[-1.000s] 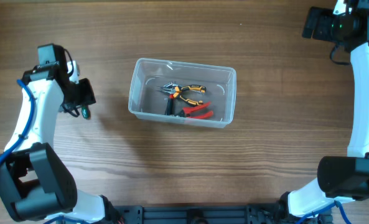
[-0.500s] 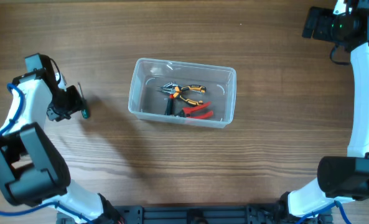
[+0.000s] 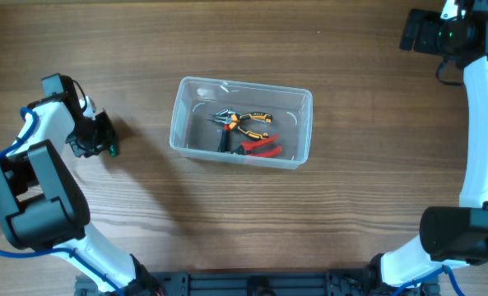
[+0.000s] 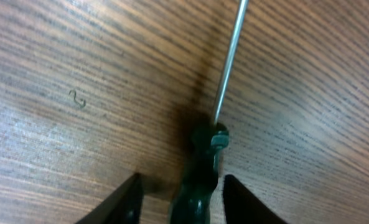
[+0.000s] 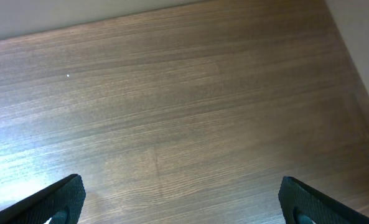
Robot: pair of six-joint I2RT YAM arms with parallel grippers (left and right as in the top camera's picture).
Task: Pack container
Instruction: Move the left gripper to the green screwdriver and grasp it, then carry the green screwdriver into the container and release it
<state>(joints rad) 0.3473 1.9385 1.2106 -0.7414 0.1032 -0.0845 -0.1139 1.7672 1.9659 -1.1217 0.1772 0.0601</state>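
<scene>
The container [image 3: 176, 123] is a clear plastic tub at the table's middle. In it lie orange-handled pliers [image 3: 248, 122] and red-handled pliers [image 3: 262, 149]. A dark green-handled screwdriver [image 3: 110, 148] lies on the wood left of the tub. My left gripper [image 3: 95, 138] is down at it. In the left wrist view the jaws [image 4: 183, 194] are open on either side of the handle [image 4: 200, 180], with a gap on each side, and the steel shaft [image 4: 229, 62] points away. My right gripper [image 3: 416, 33] is open and empty at the far right back, over bare wood [image 5: 184, 199].
A small curled wire scrap [image 4: 78, 98] lies on the wood left of the screwdriver. The table's far edge [image 5: 109, 18] and right edge [image 5: 358, 68] show in the right wrist view.
My left arm has moved lower towards the screwdriver, and its gripper now straddles the handle. The screwdriver, the tub and the right arm have not moved.
</scene>
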